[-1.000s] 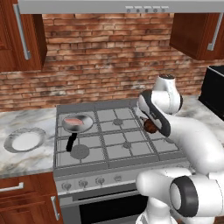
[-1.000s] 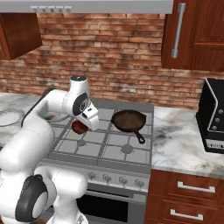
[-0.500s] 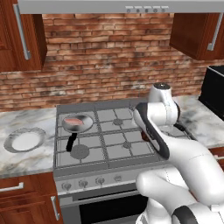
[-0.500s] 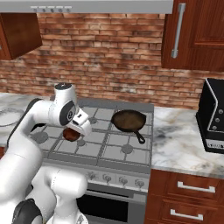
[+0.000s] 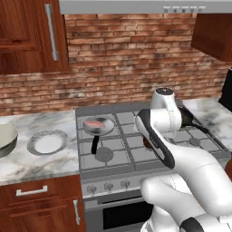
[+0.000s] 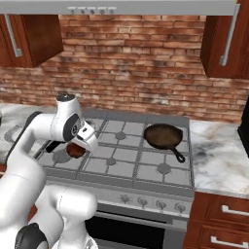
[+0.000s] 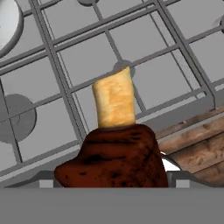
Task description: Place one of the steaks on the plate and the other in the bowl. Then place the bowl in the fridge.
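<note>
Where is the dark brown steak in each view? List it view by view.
Left base view: dark brown steak, right of centre, mostly hidden.
Right base view: left of centre, over the stove's left side.
Hand view: bottom centre, close up.
Shared landmark: the stove grate.

The bowl (image 5: 6, 139) is cut off by the left edge of the left base view, so just a part of it shows. The dark brown steak (image 7: 114, 158) at the bottom middle of the hand view hides the gripper's finger tips, and the grey band cuts off the steak's lower part. In the left base view the white arm covers most of that steak, and the dark pan (image 5: 186, 118) at the right middle peeks out from behind the arm.
</note>
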You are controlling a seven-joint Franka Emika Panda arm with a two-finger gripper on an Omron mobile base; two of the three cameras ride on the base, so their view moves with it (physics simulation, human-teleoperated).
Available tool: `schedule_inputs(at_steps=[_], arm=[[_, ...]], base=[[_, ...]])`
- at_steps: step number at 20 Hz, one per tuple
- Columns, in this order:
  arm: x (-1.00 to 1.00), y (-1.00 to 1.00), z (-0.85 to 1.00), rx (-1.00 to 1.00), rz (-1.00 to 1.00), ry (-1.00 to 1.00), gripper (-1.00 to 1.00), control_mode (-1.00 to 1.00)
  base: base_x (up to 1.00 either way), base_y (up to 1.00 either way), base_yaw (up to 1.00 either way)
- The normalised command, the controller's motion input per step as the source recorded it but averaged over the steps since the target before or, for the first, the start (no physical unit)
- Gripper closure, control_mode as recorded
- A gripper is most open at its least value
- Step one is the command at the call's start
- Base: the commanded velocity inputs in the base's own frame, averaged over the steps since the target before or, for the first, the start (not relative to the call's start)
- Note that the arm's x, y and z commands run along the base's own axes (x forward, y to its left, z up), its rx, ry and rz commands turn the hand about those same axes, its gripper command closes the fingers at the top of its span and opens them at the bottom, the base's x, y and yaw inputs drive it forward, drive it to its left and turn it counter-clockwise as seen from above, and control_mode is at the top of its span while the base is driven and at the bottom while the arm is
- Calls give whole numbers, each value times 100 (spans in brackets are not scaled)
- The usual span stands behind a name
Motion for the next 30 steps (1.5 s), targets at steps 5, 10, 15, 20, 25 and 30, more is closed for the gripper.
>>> schedule_inputs(at_steps=[5, 10, 15, 20, 25, 30], arm=[[0, 0, 0, 0, 0, 0, 100, 100], [0, 0, 0, 0, 0, 0, 100, 100], [0, 0, 0, 0, 0, 0, 100, 100], [0, 0, 0, 0, 0, 0, 100, 100], [0, 0, 0, 0, 0, 0, 100, 100], [0, 0, 0, 0, 0, 0, 100, -100]], base=[[0, 93, 0], [0, 100, 0], [0, 100, 0], [31, 67, 0], [59, 22, 0], [15, 3, 0]])
